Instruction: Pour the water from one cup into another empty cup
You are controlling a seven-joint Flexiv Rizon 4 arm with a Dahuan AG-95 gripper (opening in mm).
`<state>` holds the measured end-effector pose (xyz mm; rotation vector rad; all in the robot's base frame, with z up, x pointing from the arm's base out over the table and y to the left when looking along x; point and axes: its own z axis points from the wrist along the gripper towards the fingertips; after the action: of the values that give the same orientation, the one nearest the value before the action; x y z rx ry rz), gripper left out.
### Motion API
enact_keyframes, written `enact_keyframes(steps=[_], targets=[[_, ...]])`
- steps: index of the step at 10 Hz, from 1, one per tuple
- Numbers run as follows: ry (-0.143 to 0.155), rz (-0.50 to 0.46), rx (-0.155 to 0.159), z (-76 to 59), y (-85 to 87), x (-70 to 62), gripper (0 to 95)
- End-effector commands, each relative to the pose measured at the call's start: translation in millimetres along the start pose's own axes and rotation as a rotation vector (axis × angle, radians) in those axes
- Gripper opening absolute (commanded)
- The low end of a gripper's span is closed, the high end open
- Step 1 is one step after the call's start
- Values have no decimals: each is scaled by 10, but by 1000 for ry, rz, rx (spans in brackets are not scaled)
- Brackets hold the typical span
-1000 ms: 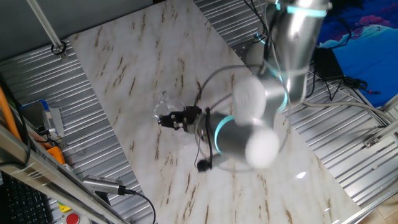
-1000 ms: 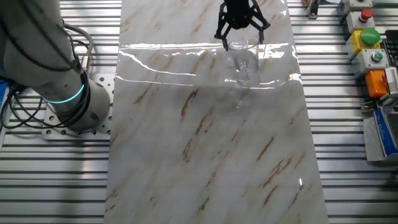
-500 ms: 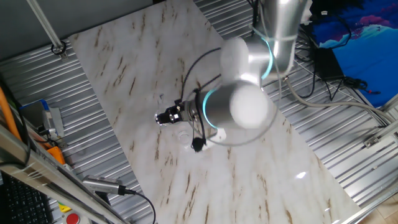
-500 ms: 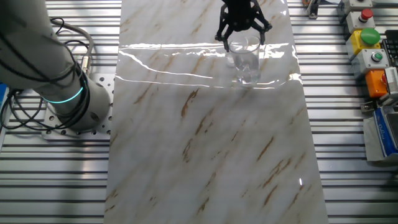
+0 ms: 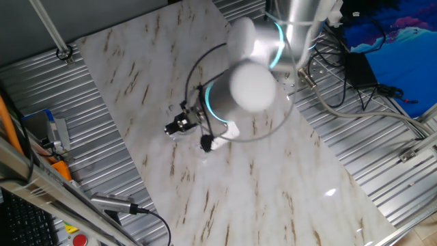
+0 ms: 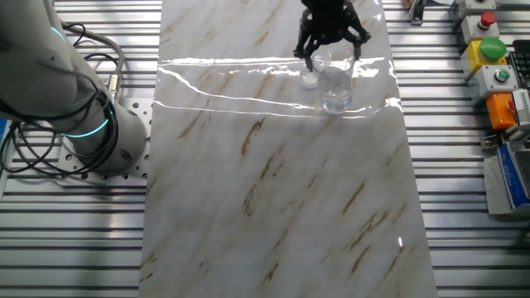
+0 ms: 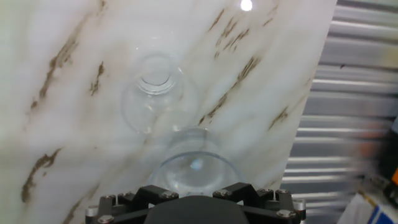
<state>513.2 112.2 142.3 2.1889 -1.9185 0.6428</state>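
The larger clear tumbler (image 6: 337, 87) is held in my gripper above the marble top. In the hand view it (image 7: 196, 163) sits right between my fingers. My gripper (image 6: 330, 51) reaches over its rim, with a black finger (image 7: 148, 191) on each side, and looks shut on it. It also shows in both fixed views (image 5: 171, 128). The smaller clear cup (image 6: 310, 79) stands just left of the tumbler, close to or touching it. In the hand view it (image 7: 154, 93) lies just beyond the tumbler. The water shows only as a faint glint in the tumbler's bottom.
The marble top's edge (image 7: 311, 93) runs close beside the cups, with ribbed metal beyond it. A control box with coloured buttons (image 6: 490, 51) stands at the right. The arm's base (image 6: 91, 132) is at the left. The arm's body and cable loop (image 5: 239, 96) hang over the table's middle.
My gripper and the tumbler have shifted together a little to the right in the other fixed view. The arm has shifted a little over the table. The smaller cup has stayed put.
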Motion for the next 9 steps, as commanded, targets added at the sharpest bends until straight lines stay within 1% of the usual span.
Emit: enact_keyframes(steps=[1, 2, 3, 4, 5, 6, 7, 9], targets=[[-69, -5, -25, 9, -53, 57, 0], [-108, -6, -38, 35, -78, 112, 0], [-122, -11, -47, 62, -97, 167, 0], [-128, -15, -50, 76, -106, 194, 0], [-149, -14, -59, 100, -110, 231, 0], [-177, -11, -66, 132, -106, 259, 0], [-203, -3, -82, 167, -96, 279, 0], [-224, 2, -107, 207, -72, 308, 0]])
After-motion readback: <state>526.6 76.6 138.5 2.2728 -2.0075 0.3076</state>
